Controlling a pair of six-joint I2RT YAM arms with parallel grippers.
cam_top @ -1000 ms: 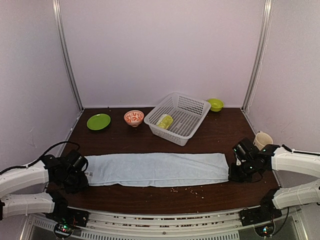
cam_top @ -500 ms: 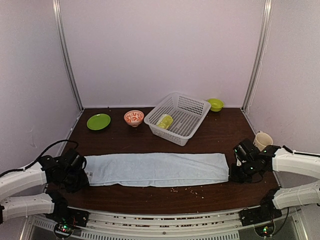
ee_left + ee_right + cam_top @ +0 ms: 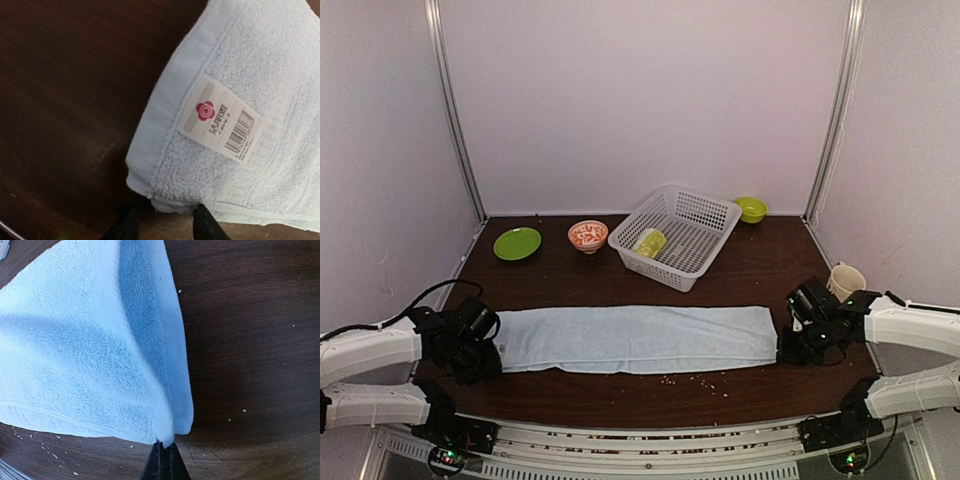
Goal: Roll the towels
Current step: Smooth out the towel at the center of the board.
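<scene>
Pale-blue towel point(image 3: 635, 338) is what you have in hand. It lies flat as one long strip on the table point(image 3: 760, 270), on the arms' side of the basket point(image 3: 650, 267), and runs well past the basket to both left and right. The lime-green towel point(image 3: 650, 242) sits as a roll inside the basket, so I judge that one done.

Over the last second only the left end has changed. Your left gripper point(image 3: 165, 227) has crept a little toward the basket's side, and the strip's left edge has come in with it, so the towel reads a shade shorter there. The right end and the right gripper point(image 3: 165, 460) have not moved.

Your right fingers are pressed together on the towel's near right corner, pinching it. Your left fingers stand apart, with the folded corner just ahead of their tips and bare table between them. That is no pinch, and I cannot tell whether they touch the cloth. The label point(image 3: 220, 120) faces up beside that corner.

The strip looks straightened and anchored on the right, but no turn of the roll exists yet. The small left shift reads as lining up on the short edge where rolling would start. You would need both folded layers caught together there, or the top one may slide. Crumbs point(image 3: 695, 380) lie near the towel's front edge.
</scene>
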